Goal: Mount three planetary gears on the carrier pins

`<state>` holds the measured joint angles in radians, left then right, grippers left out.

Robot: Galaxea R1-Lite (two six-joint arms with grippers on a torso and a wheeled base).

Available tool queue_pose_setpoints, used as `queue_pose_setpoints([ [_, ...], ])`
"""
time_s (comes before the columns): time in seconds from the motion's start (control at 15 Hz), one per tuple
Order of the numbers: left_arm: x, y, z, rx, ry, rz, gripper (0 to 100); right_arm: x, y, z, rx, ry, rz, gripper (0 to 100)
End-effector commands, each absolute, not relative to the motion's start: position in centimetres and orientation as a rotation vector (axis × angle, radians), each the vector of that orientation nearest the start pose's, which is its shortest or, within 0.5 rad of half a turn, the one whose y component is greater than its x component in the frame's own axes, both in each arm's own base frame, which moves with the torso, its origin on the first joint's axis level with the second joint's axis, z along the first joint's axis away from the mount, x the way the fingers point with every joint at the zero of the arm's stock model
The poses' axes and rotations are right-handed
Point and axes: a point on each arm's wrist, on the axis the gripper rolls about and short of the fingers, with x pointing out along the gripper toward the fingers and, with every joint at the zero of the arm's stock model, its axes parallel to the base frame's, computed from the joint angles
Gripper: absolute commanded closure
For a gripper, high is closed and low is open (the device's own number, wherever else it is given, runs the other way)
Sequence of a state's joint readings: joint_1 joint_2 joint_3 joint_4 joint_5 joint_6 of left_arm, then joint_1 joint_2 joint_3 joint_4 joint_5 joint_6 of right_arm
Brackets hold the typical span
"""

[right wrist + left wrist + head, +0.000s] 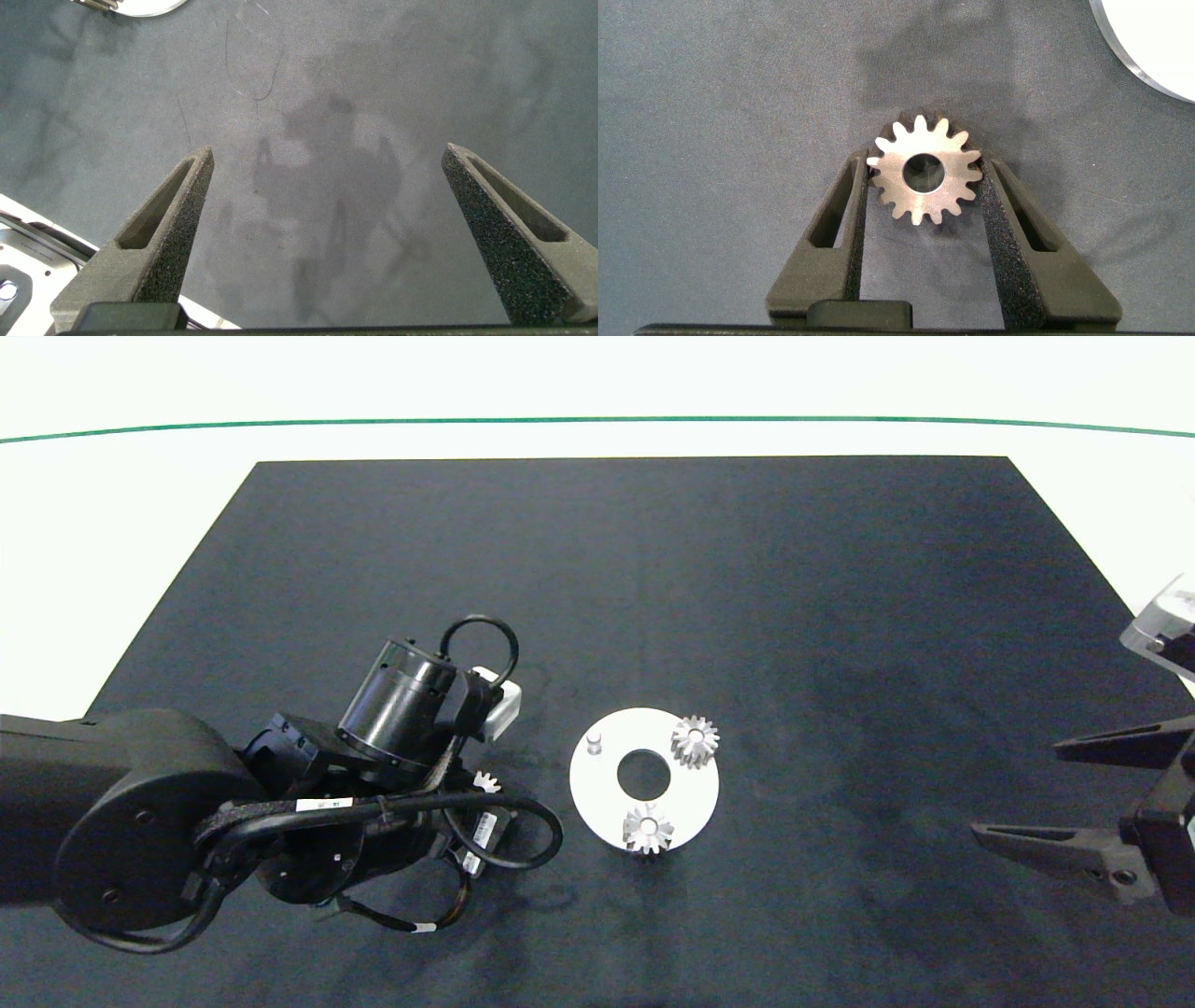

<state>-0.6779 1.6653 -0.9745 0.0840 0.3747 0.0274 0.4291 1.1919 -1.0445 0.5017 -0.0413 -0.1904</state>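
On the black mat (653, 569), toward its near edge and about mid-width, sits the white disc (686, 803) with a big centre hole. Two gears already seated on pins: one (695, 741) on the disc's far-right side, one (648, 829) at its near edge. Third pin (594, 741) bare, on the disc's far-left side, standing upright.

Left arm comes in over the mat's near-left area. Left gripper (924, 187) points down at the mat just beside the disc's left rim, not over it. Wrist view: third gear (924, 171) lies flat between the two foam pads (1005, 245), bore facing the camera. Pads touch the teeth on both sides, so the gripper is clamped on the gear. Can't tell whether the gear is lifted or resting on the mat. From above only a few of its teeth (485, 781) peek out past the wrist and cables. Disc rim (1148, 47) shows at the corner of the left wrist view, apart from the gear.

Right gripper (1064, 789) parked at the mat's right edge, well apart from the disc, fingers (159, 233) spread wide, nothing between them, only bare mat (374, 112) below.
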Motion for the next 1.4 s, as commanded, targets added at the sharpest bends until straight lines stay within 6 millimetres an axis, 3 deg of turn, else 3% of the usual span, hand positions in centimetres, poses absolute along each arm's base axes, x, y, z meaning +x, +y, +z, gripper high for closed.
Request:
queue_pose_setpoints([
  [0.07,22.55,-17.10,17.51,0.418,0.668,-0.295,81,14.11,6.36,26.53,-0.336,0.603,0.435,0],
  [0.67,22.48,-17.04,17.51,0.418,0.668,-0.295,99,14.10,6.36,26.48,-0.337,0.606,0.435,0],
  [1.4,22.38,-17.19,17.43,0.422,0.670,-0.301,100,14.15,6.35,26.42,-0.347,0.607,0.438,0],
])
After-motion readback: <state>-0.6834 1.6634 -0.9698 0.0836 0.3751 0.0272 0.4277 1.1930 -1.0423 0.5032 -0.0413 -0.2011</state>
